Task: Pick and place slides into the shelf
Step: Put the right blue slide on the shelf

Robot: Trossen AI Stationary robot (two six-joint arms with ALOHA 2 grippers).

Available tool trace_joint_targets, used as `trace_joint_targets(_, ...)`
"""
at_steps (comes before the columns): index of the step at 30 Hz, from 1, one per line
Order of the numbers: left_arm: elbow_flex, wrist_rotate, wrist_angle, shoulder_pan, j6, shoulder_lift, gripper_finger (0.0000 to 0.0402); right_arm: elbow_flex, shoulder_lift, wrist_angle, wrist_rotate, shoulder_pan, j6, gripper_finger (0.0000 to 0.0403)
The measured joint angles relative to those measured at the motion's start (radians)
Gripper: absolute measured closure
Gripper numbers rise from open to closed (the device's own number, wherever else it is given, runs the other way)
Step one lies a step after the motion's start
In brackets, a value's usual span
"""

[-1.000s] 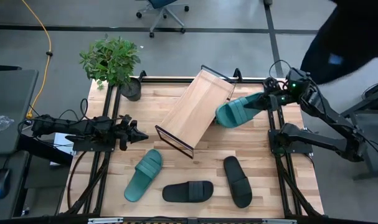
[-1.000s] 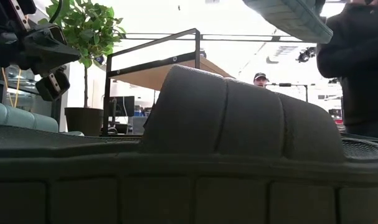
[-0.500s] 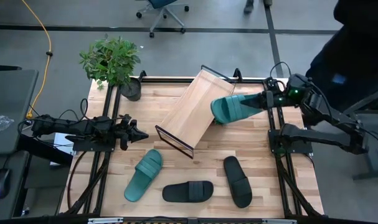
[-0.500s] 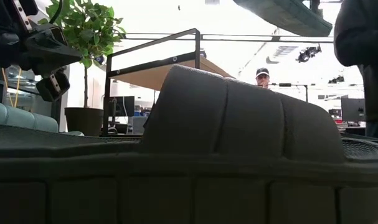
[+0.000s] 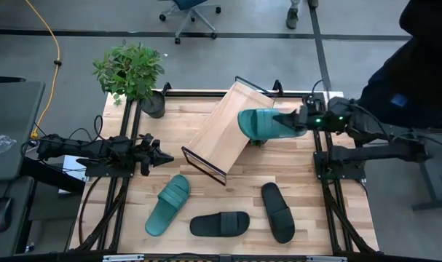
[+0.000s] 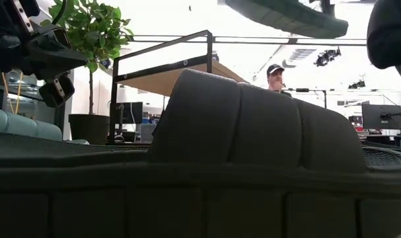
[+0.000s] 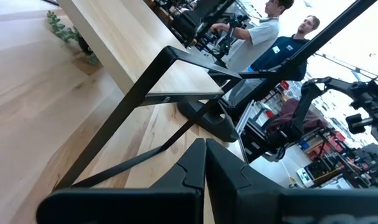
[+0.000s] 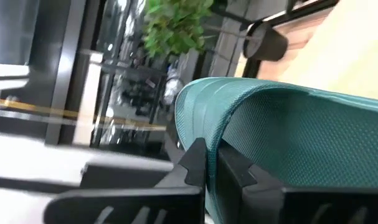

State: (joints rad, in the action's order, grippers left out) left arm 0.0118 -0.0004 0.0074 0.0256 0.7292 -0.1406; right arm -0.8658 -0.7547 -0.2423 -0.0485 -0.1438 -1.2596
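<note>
My right gripper (image 5: 302, 121) is shut on a teal slide (image 5: 266, 124) and holds it in the air above the right part of the shelf (image 5: 224, 131), a slanted wooden board in a black frame. In the low view that slide (image 6: 286, 14) shows at the top, above the shelf (image 6: 162, 74). A second teal slide (image 5: 168, 205) and two black slides (image 5: 219, 223) (image 5: 277, 212) lie sole-down on the table's near part. My left gripper (image 5: 159, 155) is shut and waits left of the shelf, touching nothing. My right gripper pinches the teal slide between its two fingers at the strap; the strap's edge (image 8: 221, 138) runs between the fingers. The fingers come level from the table's right, along the slide. The slide is lifted clear, lying roughly level and reaching out over the board.
A potted plant (image 5: 130, 73) stands at the table's far left corner. One black slide (image 6: 253, 145) lies right before the low camera and hides most of the table there. A person in dark clothes (image 5: 424, 58) stands beyond the table's right edge.
My right gripper has moved toward the table's left and a little toward the far edge, still shut on the teal slide. The slide has travelled from beside the shelf's right edge to over its board and has turned from slanting to nearly level across the table.
</note>
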Motion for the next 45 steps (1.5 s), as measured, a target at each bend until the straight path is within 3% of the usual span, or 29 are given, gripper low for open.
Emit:
trace_joint_targets(10,0.000,0.069,0.008,0.000,-0.002,0.000,0.0401,0.000,-0.215,0.286,-0.378,0.171,-0.118,0.0403)
trace_joint_targets(20,0.000,0.073,0.010,0.000,-0.073,0.000,0.0401,-0.042,-0.356,0.270,-0.655,0.297,-0.321,0.0403)
trace_joint_targets(38,0.000,0.099,0.012,0.000,-0.124,0.000,0.0401,-0.650,-0.780,-0.263,-0.732,0.301,-0.492,0.0403)
trace_joint_targets(45,0.000,0.159,0.026,0.000,-0.163,0.000,0.0401,-0.761,-0.902,-0.325,-0.727,0.301,-0.569,0.0403)
